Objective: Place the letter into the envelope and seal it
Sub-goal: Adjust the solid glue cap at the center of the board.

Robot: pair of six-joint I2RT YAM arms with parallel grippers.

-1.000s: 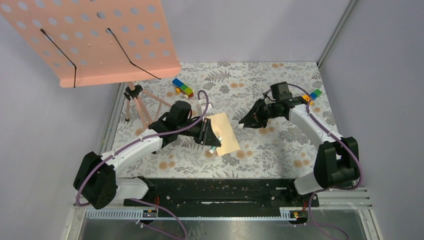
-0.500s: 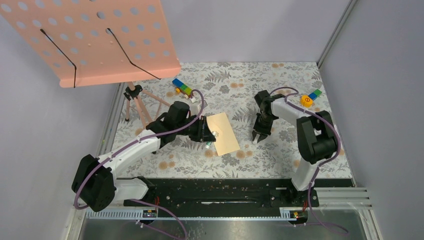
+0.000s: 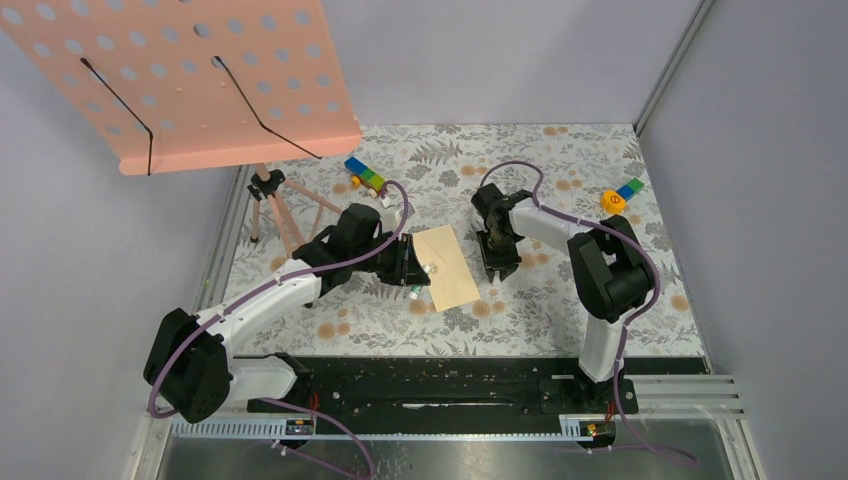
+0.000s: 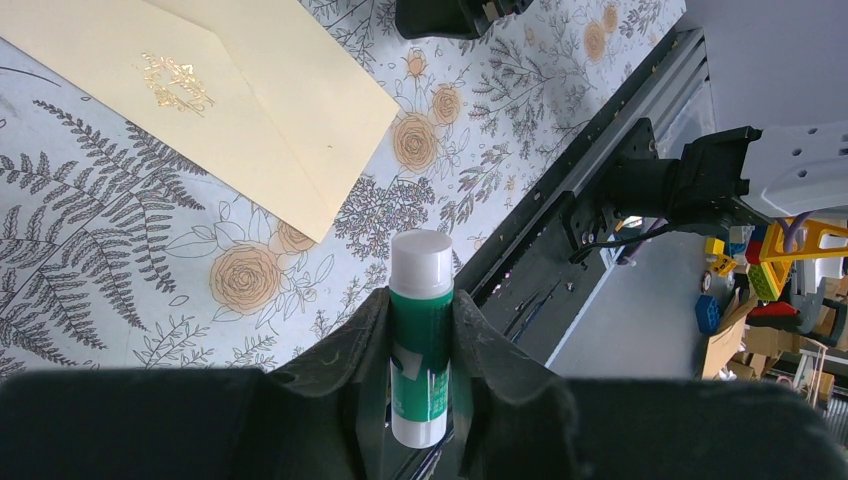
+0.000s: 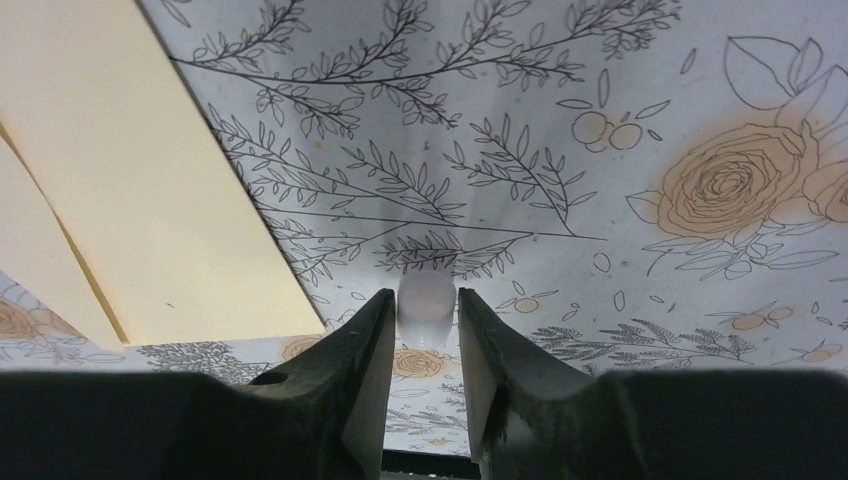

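Tan envelope (image 3: 447,266) is lying between the grippers, its long axis crossing the line between them. Left gripper (image 3: 414,274) (nearer, at the envelope's edge) is clamping a glue stick (image 4: 421,350); right gripper (image 3: 497,264) is letting go of a white cap (image 5: 427,300).

one envelope (image 3: 447,266), one glue stick (image 4: 421,330), one cap (image 5: 426,300), two toys (image 3: 366,176).

The envelope (image 3: 455,268) is lying between both arms. The left gripper (image 3: 418,278), with the glue stick (image 4: 421,340) in its jaws, is blocking its left edge. The right gripper (image 3: 497,266) is hanging just beside its right edge. The tripod (image 3: 275,205) and pink board (image 3: 180,80) are crowding the far left. The table (image 3: 540,320) is lying open at the near right.
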